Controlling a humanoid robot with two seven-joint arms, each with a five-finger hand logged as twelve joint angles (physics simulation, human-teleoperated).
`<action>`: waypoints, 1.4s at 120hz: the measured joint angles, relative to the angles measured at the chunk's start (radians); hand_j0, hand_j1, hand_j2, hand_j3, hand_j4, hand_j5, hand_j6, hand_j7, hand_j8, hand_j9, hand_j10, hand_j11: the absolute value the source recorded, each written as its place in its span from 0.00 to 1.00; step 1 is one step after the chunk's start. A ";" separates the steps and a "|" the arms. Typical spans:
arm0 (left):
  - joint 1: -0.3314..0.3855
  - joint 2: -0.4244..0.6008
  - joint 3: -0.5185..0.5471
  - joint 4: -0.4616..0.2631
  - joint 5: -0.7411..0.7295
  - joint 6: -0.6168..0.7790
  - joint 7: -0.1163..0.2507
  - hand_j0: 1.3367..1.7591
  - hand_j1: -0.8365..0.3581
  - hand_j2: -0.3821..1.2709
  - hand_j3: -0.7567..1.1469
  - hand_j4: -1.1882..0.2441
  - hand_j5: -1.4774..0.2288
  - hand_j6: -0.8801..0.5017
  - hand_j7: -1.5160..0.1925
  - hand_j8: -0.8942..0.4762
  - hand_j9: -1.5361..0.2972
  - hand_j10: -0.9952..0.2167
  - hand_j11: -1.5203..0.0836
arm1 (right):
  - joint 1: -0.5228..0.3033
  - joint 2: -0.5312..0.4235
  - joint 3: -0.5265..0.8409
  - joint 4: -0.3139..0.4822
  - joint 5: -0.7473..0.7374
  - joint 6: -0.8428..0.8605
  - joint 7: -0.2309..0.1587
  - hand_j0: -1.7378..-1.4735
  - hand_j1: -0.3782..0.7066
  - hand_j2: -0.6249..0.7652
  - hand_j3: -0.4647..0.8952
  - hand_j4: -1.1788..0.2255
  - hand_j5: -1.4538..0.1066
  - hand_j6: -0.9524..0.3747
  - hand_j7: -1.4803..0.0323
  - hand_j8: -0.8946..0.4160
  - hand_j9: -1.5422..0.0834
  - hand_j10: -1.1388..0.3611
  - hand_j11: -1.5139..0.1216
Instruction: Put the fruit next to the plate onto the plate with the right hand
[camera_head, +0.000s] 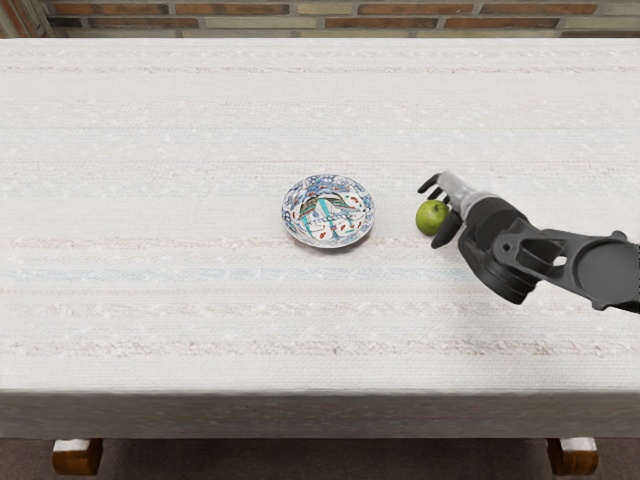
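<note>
A wide table (150, 300) fills nearly the whole head view, its top pale and off-white with faint bands running left to right. Two brown wooden feet (76, 456) show under its near edge, one at each lower corner, with dark floor between them. Beyond the far edge, well behind the plate, runs a strip of red-brown brick wall (300, 18).

The right arm (560, 262), dark grey and thick-jointed, comes in from the right edge and reaches leftward toward the plate.

The plate (328, 210) sits near the middle of the table. It is round and shallow, white with a busy pattern in blue, teal and red. Its whole painted face is visible, and the fruit is not on it.

The right hand (450, 200) lies to the right of the plate, close against the right side of the fruit. Whether it grips the fruit or only rests beside it cannot be told from this view.

The fruit (432, 217), small, round and green, rests on the table just to the right of the plate, apart from its rim. It looks evenly round, so no long axis or pointing direction can be made out.
</note>
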 joint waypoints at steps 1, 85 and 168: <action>0.000 0.000 0.000 0.000 0.000 0.000 0.000 0.76 0.76 0.26 0.40 0.67 0.69 0.47 0.71 0.48 0.67 0.63 0.76 | 0.000 0.001 0.000 -0.001 0.000 0.000 0.000 0.30 0.42 0.40 0.34 0.59 0.64 0.45 0.67 0.41 0.66 0.52 0.64; 0.000 0.000 0.000 0.000 0.000 0.000 0.000 0.76 0.76 0.26 0.40 0.67 0.69 0.47 0.71 0.48 0.67 0.63 0.76 | -0.006 0.014 -0.005 -0.024 0.001 -0.033 0.000 0.34 0.58 0.43 0.34 0.43 0.38 0.40 0.44 0.37 0.43 0.36 0.40; 0.000 0.000 0.000 0.000 0.000 0.000 0.000 0.76 0.76 0.26 0.40 0.67 0.69 0.47 0.71 0.48 0.67 0.63 0.76 | 0.165 -0.018 0.149 -0.016 0.244 0.339 -0.001 0.34 0.58 0.52 0.34 0.42 0.29 0.42 0.35 0.37 0.34 0.28 0.32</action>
